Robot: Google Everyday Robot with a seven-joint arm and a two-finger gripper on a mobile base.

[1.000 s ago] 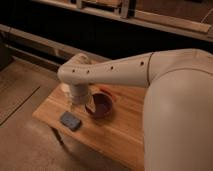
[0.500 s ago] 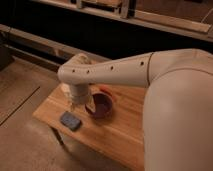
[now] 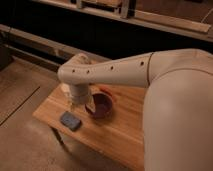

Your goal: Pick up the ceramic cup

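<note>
Jaws: hidden under the wrist; whether wide or narrow cannot be told.
Gripper [image 3: 75,104]: points down at the table's [image 3: 122,131] left end, over the cup's spot.
Arm [image 3: 116,73]: white, reaches from the right foreground across to the left, nearly level, then bends straight down at the wrist.
Ceramic cup [image 3: 65,91]: cream-white, on the table, mostly covered by the wrist, a pale sliver showing on its left.
Maroon bowl [image 3: 100,105]: just right of the gripper.
Dark flat block [image 3: 70,120]: near the front edge, apart from both.
</note>
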